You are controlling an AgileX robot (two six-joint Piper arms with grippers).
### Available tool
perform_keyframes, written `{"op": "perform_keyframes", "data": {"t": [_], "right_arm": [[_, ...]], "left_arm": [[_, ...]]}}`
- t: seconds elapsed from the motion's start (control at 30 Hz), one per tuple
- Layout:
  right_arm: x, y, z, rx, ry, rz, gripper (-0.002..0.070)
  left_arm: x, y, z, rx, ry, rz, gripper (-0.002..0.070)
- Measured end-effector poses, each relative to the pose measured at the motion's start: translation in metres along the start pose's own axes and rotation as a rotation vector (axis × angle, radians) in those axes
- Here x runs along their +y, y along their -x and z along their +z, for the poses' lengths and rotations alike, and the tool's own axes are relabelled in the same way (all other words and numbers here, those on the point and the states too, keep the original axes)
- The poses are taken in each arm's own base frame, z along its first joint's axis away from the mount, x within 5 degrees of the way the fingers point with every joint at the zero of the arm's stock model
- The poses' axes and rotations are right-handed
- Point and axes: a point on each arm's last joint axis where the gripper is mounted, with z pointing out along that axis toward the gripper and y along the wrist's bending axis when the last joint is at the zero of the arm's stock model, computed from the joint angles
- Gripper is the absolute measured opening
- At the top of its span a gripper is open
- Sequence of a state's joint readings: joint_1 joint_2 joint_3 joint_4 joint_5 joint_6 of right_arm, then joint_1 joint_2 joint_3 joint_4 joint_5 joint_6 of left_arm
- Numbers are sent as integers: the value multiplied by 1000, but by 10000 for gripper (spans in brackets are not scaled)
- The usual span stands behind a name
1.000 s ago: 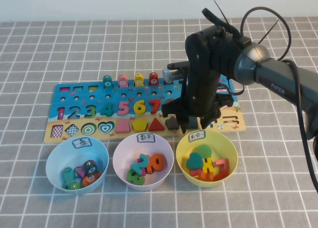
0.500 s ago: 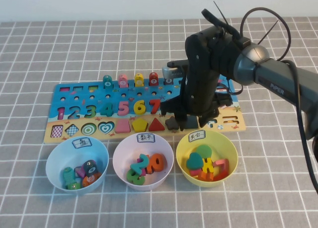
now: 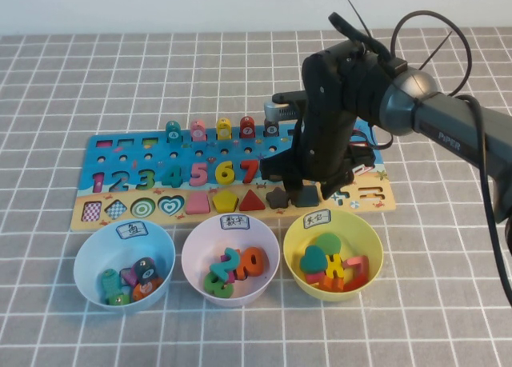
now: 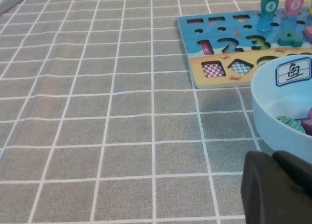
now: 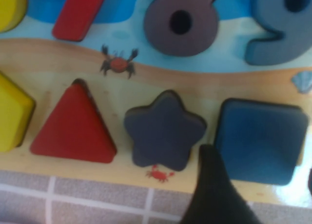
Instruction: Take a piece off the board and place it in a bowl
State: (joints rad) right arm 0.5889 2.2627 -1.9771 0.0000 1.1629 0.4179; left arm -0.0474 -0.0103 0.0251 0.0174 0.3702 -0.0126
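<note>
A light blue round plastic bowl point(image 3: 124, 262) is seen at the left of the row of three bowls, with small coloured pieces lying in it. In the left wrist view the left gripper point(image 4: 277, 189) is shown only as a dark shape low over the grey checked tablecloth point(image 3: 72, 103), just beside the light blue bowl's rim; whether its fingers are parted or closed cannot be told.

Behind the bowls lies the long rectangular wooden puzzle board point(image 3: 120, 153), blue above and tan below, with coloured numbers and shape pieces seated in it. A pale pink round bowl point(image 3: 230, 257) holding number pieces stands in the middle of the row. On the tan strip a red triangle point(image 5: 73, 129) and a dark star point(image 5: 165, 129) are seated side by side.

Just beside the star, the small flat dark slate-grey square block point(image 5: 258, 140) is seated in its recess on the board. The right gripper point(image 3: 308, 193) is held low over this square; one dark finger point(image 5: 214, 190) is seen at the square's edge beside the star, the other is hardly visible, and the fingers appear spread about the block, not clamped.

In front of it stands the pale yellow-green round plastic bowl point(image 3: 333, 253), with coloured shapes inside.
</note>
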Motion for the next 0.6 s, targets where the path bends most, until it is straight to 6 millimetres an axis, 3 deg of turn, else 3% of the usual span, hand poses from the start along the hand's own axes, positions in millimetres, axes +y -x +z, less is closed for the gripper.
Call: {"op": "perform_keyframes", "data": {"t": [0.6], "right_arm": [[-2, 1, 8, 9, -10, 3, 365]], "left_arm": [[0, 0, 0, 0, 0, 0, -4]]}}
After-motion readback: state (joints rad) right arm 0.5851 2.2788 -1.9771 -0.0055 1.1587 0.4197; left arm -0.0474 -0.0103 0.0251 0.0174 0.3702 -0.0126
